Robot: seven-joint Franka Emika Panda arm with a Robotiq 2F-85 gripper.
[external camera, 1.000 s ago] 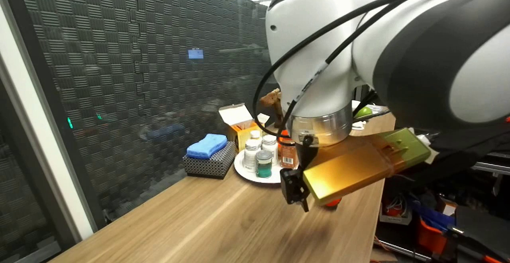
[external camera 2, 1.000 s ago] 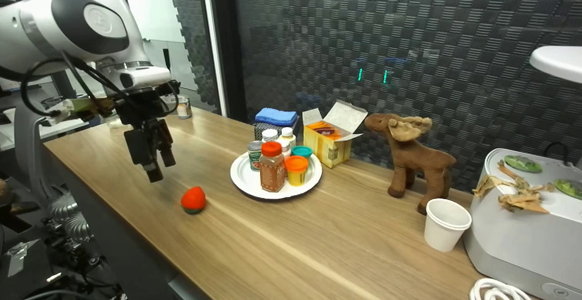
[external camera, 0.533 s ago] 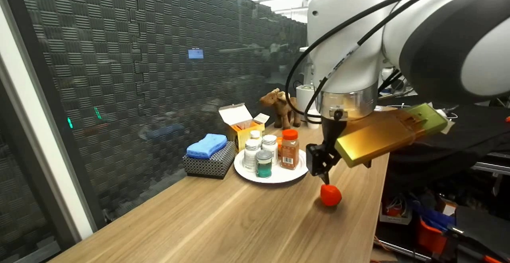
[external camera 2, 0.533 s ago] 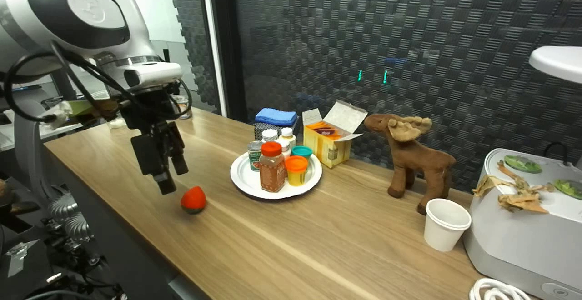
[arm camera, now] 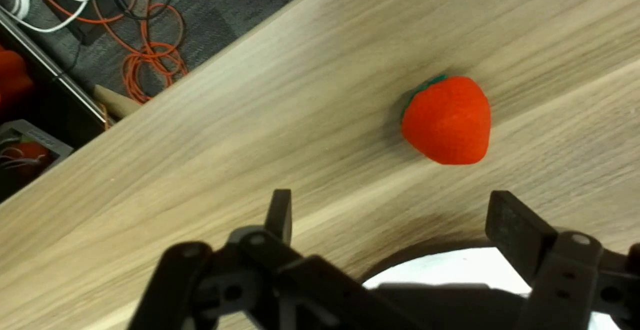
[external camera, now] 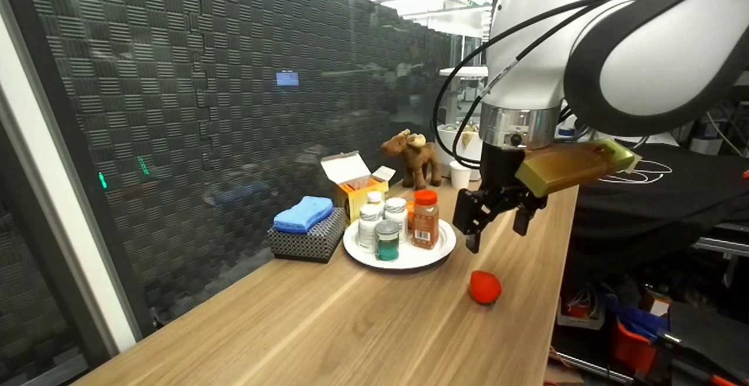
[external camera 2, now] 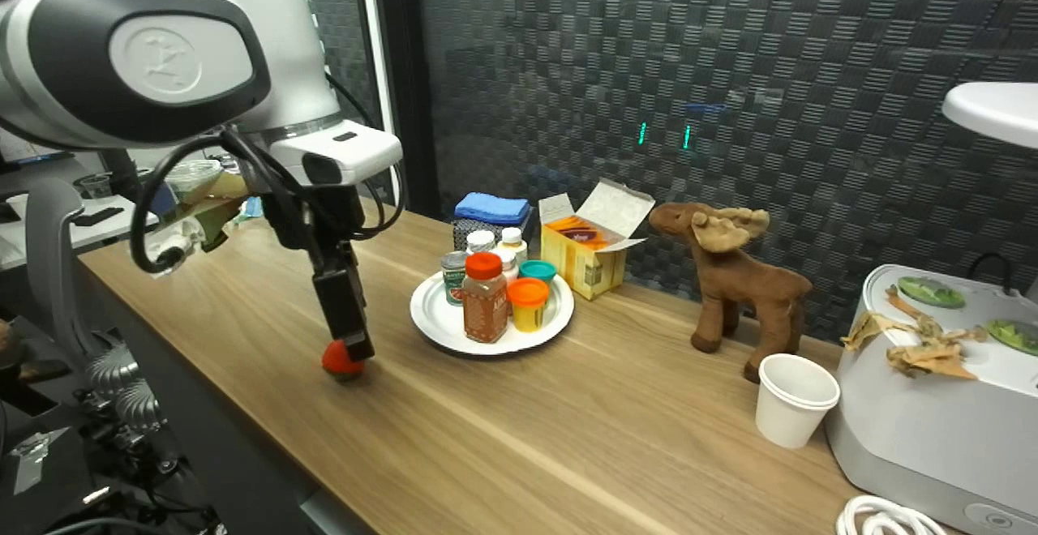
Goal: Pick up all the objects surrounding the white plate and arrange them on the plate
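On the white plate stand a red-lidded spice jar, white pill bottles, a green jar with a grey top, a teal-capped tub and an orange-lidded yellow tub. The orange-red round piece, strawberry-like with a green end, lies on the table apart from the plate. My gripper is open above the table, roughly over that piece, with nothing between its fingers. In an exterior view a finger partly covers the orange-red piece.
A blue block rests on a patterned box beside the plate. An open yellow-and-white carton, a plush moose, white cups and a grey appliance stand along the wall side. Cables lie below the table's edge.
My gripper has moved across the table, toward the orange-red piece, and turned so its opening faces differently. The piece and the things on the plate have stayed put.
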